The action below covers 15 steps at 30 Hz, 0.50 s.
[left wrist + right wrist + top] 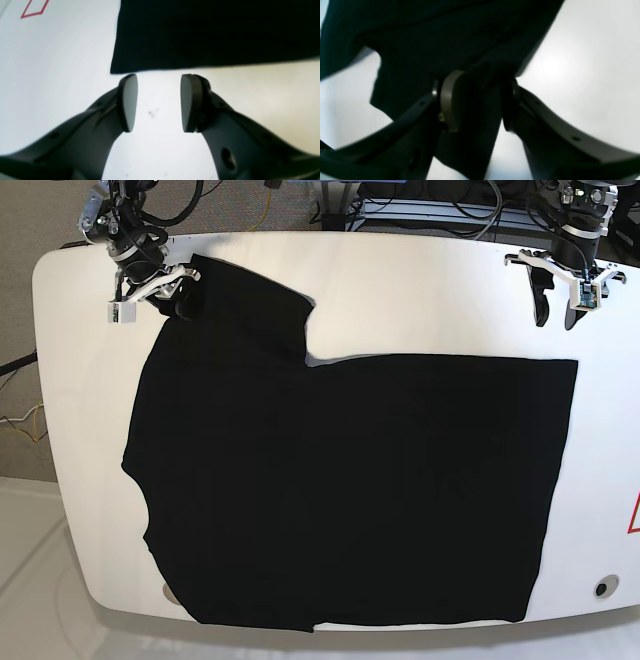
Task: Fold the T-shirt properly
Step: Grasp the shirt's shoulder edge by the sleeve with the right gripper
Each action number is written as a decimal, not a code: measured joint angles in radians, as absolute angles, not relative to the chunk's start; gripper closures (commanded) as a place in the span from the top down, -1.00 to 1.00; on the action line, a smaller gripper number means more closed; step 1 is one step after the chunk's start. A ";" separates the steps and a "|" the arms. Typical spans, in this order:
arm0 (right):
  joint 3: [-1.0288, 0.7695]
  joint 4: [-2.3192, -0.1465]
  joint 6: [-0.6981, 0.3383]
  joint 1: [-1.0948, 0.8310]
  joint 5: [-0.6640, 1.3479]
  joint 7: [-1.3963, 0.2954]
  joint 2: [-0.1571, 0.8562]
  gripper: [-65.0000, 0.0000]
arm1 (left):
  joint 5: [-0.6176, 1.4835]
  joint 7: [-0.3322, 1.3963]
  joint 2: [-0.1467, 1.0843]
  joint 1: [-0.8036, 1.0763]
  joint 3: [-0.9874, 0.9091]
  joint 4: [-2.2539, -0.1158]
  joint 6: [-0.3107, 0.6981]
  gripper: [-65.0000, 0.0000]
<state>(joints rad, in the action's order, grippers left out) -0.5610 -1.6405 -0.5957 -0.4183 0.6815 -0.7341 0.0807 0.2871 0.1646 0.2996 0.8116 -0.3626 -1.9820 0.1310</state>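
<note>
Left gripper: jaws parted, nothing between the pads; fingers angled down toward the worktop, tips just short of the T-shirt edge; arm at the far corner on the right of the base view. Right gripper: jaws part open above the black cloth, holding nothing; arm at the far corner on the left, wrist tilted downward.

No readable text anywhere; only a red outline mark on the table.
</note>
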 measured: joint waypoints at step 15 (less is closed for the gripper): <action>-0.564 -1.579 -0.633 -0.394 0.715 -0.729 0.084 -0.25 | 0.270 0.142 0.290 0.802 -0.352 -1.975 0.128 -0.22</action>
